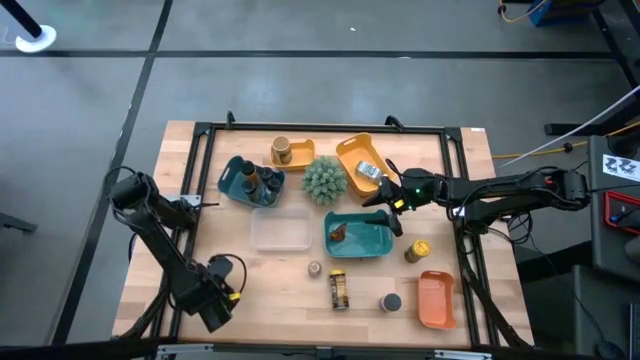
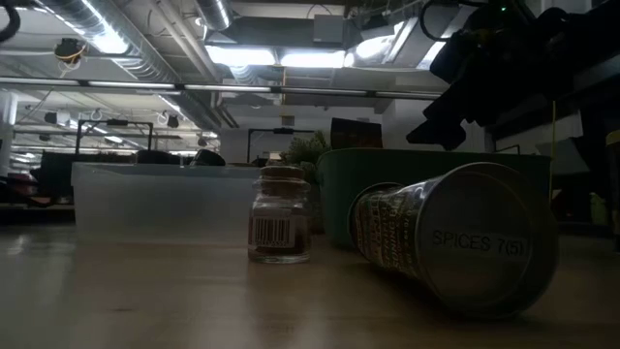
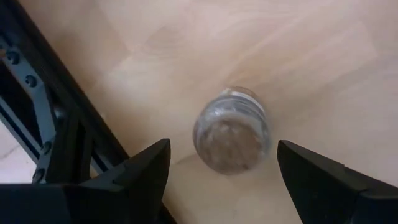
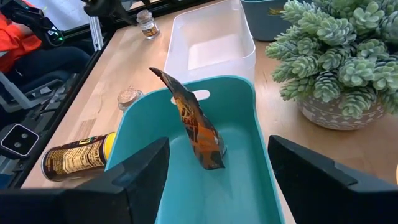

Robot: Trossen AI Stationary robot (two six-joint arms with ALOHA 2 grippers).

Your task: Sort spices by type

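right gripper (image 1: pixel 392 212) spread over amber packet (image 4: pixel 194 124) | left gripper (image 3: pixel 224 168) spread, seemingly above clear jar (image 3: pixel 231 130)

Left gripper (image 3: pixel 224 171) over a small glass jar (image 3: pixel 231 132)

The jar stands on the wooden table (image 3: pixel 186 43) between the spread fingers (image 3: pixel 149 171); a black frame rail (image 3: pixel 37 106) runs beside it.

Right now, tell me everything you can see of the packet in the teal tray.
The packet is a thin, flat, crinkled pouch, glossy amber-orange with dark markings, foil or plastic by its look. It stands on edge, leaning, its lower end on the floor of the teal tray and its pointed upper end rising past the rim. It is the only thing in that tray. Nothing grips it: the right gripper is open, a finger on either side, above the tray's near end.
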